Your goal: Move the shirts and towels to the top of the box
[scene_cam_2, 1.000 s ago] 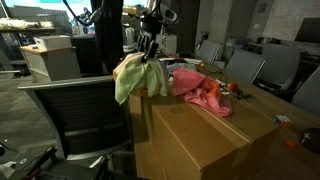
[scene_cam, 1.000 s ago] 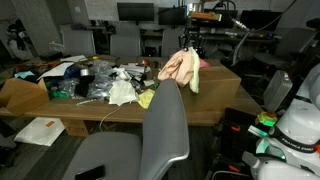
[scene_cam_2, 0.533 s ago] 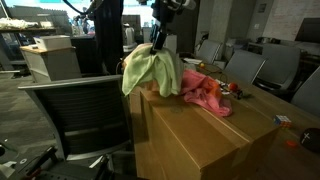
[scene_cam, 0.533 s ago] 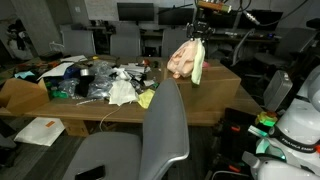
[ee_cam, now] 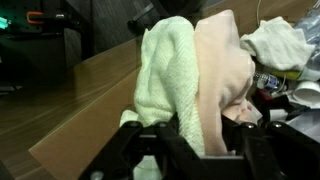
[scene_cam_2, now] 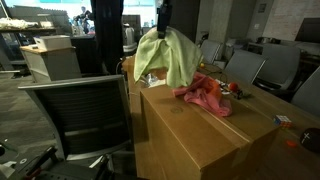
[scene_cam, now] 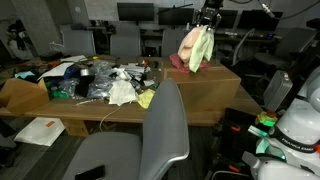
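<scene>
My gripper (scene_cam_2: 162,22) is shut on a bundle of cloth and holds it over the brown cardboard box (scene_cam_2: 210,135). The bundle is a pale green towel (scene_cam_2: 165,55) with a peach cloth (scene_cam: 190,45) beside it; both hang down from the jaws. In the wrist view the green towel (ee_cam: 170,65) and the peach cloth (ee_cam: 222,60) fill the space between the fingers (ee_cam: 195,150). A pink-red shirt (scene_cam_2: 205,95) lies crumpled on the box top, just below and beside the hanging bundle. More white cloth (scene_cam: 122,92) lies in the clutter on the table.
A grey office chair (scene_cam: 160,130) stands in front of the box in an exterior view; a mesh chair (scene_cam_2: 75,110) stands beside it in the other. The table (scene_cam: 60,105) holds a heap of bags, bottles and cloths. More chairs and desks stand behind.
My gripper has risen with the cloth bundle, lifting it from the box's edge to hang higher and slightly further over the box top.
</scene>
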Controlling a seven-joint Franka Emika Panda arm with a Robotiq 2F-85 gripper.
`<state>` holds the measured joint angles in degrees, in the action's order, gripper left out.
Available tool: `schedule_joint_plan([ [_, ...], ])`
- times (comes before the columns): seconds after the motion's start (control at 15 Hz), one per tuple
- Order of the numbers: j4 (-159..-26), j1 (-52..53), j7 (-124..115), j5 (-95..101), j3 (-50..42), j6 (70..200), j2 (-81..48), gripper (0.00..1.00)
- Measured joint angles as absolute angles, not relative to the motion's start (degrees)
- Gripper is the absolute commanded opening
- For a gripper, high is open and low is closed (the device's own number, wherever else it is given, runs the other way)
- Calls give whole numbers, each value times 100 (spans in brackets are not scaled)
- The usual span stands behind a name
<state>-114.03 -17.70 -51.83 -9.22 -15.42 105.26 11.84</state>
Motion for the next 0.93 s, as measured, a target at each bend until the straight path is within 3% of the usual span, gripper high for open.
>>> schedule_joint_plan([
  [0.47,-11511,-1853,-7273,-237,-1454,10650,1216,6],
  [0.93,-11076,-1855,-7751,-259,-1480,9970,910,6],
])
